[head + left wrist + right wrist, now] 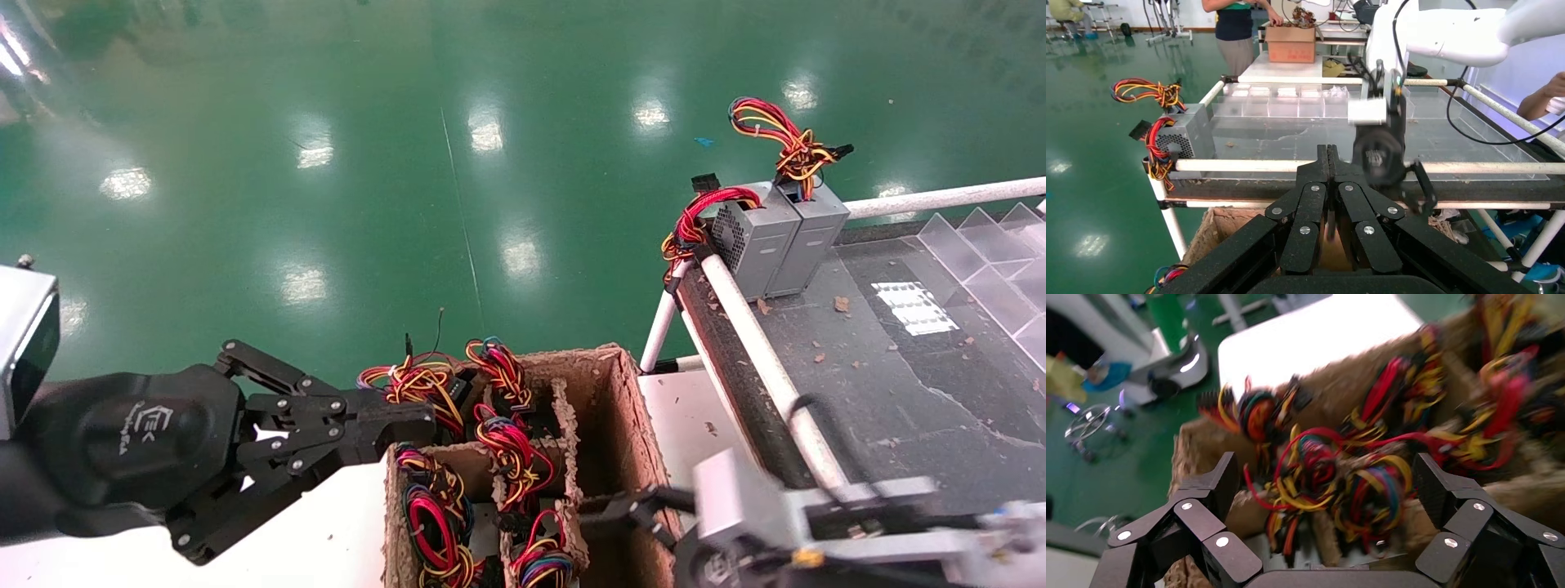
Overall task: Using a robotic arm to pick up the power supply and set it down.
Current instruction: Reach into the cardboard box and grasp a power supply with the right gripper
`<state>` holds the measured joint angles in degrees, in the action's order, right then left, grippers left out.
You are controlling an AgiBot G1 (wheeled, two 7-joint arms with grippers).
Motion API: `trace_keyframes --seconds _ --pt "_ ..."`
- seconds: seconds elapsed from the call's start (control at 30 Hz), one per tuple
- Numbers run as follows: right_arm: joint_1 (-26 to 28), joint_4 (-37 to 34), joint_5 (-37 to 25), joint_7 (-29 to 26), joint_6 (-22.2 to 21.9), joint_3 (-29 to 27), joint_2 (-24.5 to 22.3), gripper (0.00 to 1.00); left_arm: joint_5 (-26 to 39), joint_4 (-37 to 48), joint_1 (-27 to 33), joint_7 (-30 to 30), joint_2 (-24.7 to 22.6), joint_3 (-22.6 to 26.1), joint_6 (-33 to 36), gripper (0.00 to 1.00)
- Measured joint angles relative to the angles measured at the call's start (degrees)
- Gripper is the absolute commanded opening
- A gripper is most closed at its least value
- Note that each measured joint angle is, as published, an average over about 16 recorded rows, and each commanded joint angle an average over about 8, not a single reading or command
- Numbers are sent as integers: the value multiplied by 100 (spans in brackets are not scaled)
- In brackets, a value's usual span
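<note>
Several power supplies stand upright in a brown pulp box, showing mostly their red, yellow and black wire bundles. My right gripper hangs open over the box's right side. In the right wrist view its fingers straddle a wire bundle without touching it. My left gripper is shut on nothing at the box's left edge, and its closed fingertips point sideways toward the dark table. Two grey power supplies stand side by side at the dark table's far corner, one of them the grey power supply in the left wrist view.
A white pipe rail edges the dark table on the right. Clear plastic dividers sit at its far right. The box rests on a white surface, with green floor beyond. People stand behind the table.
</note>
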<state>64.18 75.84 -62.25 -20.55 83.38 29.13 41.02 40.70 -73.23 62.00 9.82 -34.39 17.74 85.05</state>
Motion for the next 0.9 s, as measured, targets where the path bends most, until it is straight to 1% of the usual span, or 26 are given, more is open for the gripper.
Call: trace_keyframes --seconds 0.33,0.9 --pt "46 9 -474 -186 -11 369 382 0 -2 0 1 -1 1 2 -1 100" --pt "24 37 -853 -447 -256 603 713 0 -4 0 1 -3 2 6 -3 100"
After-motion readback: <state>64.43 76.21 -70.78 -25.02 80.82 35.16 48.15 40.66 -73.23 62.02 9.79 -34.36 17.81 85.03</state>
